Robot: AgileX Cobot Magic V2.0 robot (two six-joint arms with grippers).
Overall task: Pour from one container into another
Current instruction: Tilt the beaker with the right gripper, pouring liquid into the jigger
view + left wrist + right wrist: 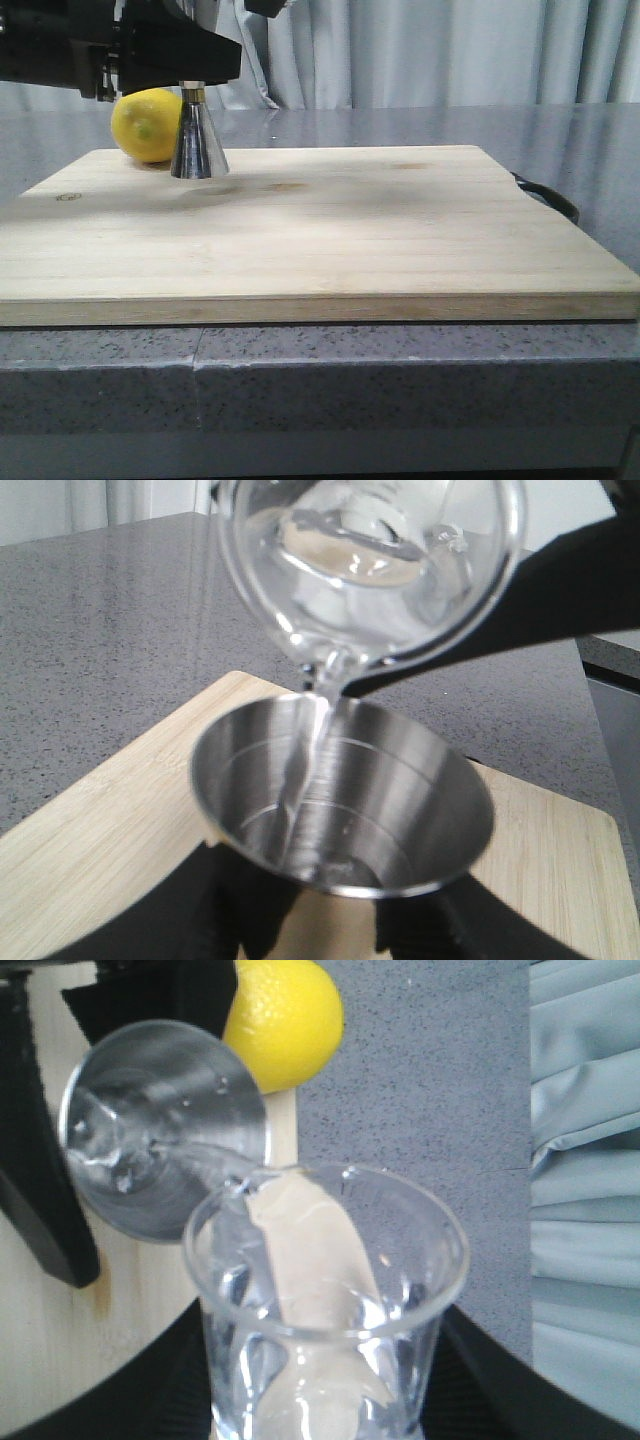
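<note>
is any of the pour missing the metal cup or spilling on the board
Nothing stands out. The beaker is tipped and its stream falls inside the jigger; the visible board looks dry.

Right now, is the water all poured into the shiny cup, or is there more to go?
Not yet. Done: the clear glass beaker is tipped over the shiny steel hourglass-shaped jigger, which stands on the wooden board beside a yellow lemon. Happening: a thin stream runs from the lip into the cup. Left: water remains in the beaker, so the pouring must finish, then it gets set upright.
</note>
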